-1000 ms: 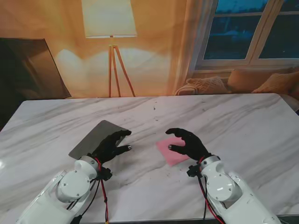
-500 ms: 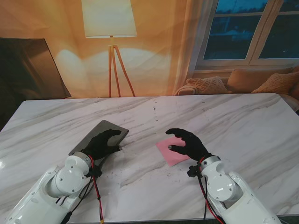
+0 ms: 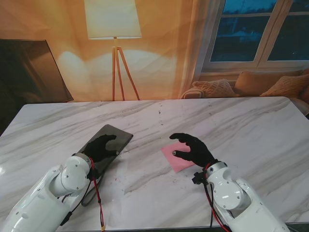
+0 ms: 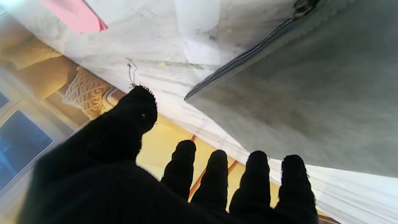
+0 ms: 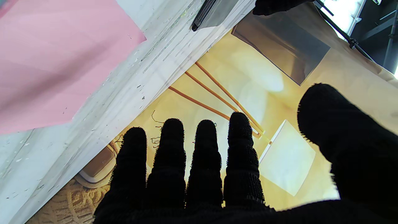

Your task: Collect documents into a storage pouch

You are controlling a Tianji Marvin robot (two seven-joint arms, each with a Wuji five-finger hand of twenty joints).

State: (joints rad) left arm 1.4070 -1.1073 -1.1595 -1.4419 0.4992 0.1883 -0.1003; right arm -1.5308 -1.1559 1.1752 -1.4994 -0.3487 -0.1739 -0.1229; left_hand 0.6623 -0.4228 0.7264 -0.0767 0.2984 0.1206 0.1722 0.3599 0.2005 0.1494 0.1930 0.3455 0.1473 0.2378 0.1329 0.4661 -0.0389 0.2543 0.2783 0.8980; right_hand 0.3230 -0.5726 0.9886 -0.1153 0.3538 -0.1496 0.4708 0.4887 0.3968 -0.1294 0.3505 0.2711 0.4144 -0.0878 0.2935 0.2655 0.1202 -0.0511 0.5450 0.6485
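Observation:
A flat grey zip pouch [image 3: 117, 137] lies on the marble table [image 3: 241, 125] to my left; its zipped edge shows in the left wrist view [image 4: 311, 93]. My left hand [image 3: 100, 146] hovers over the pouch's near part, fingers spread, holding nothing. A pink sheet of paper [image 3: 175, 157] lies at the table's middle and fills a corner of the right wrist view [image 5: 56, 62]. Over the sheet's right part my right hand [image 3: 193, 149] is held open, fingers curved and apart. The pink sheet [image 4: 74, 15] also shows in the left wrist view.
A floor lamp [image 3: 114, 29] stands behind the table's far edge. A dark panel [image 3: 29, 72] leans at the back left. A sofa with cushions [image 3: 251, 84] sits under the window at the back right.
My left arm has swung to the left and away from me, bringing the hand farther over the pouch. The right hand has barely moved.

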